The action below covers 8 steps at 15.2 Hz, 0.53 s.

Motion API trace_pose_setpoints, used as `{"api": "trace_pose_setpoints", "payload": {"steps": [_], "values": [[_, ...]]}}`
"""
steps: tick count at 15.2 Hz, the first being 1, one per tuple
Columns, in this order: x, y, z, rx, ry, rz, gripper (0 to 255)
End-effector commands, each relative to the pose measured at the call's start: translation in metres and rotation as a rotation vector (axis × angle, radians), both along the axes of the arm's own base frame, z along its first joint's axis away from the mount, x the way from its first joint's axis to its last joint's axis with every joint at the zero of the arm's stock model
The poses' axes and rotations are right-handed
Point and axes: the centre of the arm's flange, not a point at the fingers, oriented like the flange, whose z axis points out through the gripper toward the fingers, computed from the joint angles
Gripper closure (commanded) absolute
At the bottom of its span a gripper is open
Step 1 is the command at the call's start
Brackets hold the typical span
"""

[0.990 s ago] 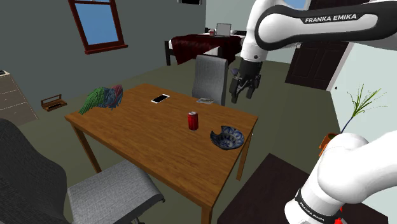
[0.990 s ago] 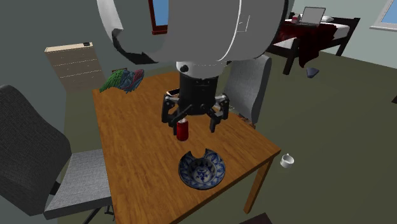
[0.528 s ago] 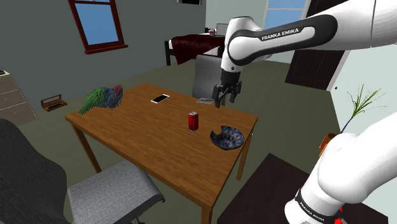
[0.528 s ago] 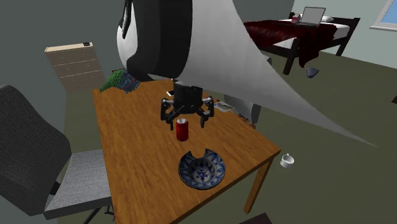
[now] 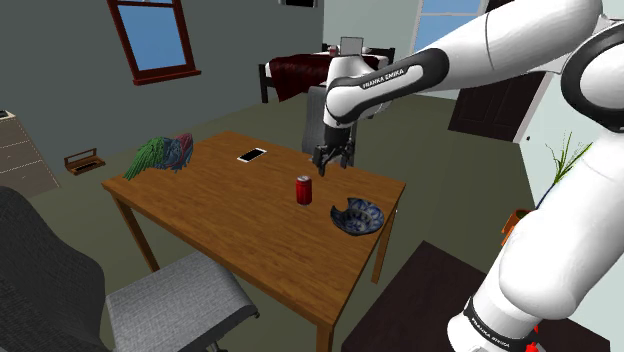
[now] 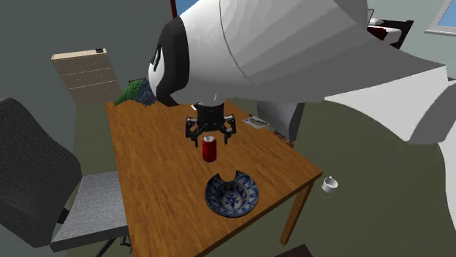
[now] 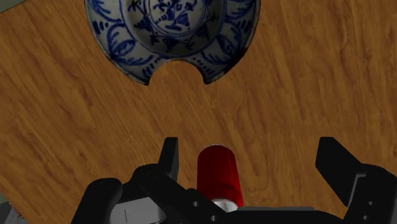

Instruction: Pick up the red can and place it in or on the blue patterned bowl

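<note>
**A:** Where's the can [image 7: 219,175]?

**B:** Upright on the table [image 5: 220,200], near the middle. The bowl [image 7: 172,32] sits close by but apart from it, with a notch in its rim facing the can.

**A:** How would you expect it to handle?

**B:** My guess is light, smooth and a bit slippery. If it's empty, the thin wall may dent under a hard squeeze. It's narrow and tall, so a sideways knock could tip it.

**A:** Where should it be taken?

**B:** Across the round body at about mid-height, with both pads flat on the sides. I'd keep off the top rim, where the grip would be shallow.

**A:** And the gripper [image 7: 251,162]?

**B:** It hangs above the can, spread wide and holding nothing. In the wrist view the can lies between the fingers [image 7: 169,159], much nearer one than the other, and touches neither.

**A:** So centre it first?

**B:** I'd say so, otherwise the near finger may push the can over on the way down. The bowl looks breakable too, so the can should go in gently.
</note>
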Motion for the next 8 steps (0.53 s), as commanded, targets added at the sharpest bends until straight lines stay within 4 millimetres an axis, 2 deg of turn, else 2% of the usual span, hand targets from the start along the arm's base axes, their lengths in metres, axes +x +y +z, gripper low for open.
{"api": "trace_pose_setpoints", "payload": {"steps": [1,8], "values": [[0.024,-0.002,-0.016,-0.007,0.001,-0.001,0],[0.099,-0.008,-0.07,-0.03,0.005,-0.004,0]]}}
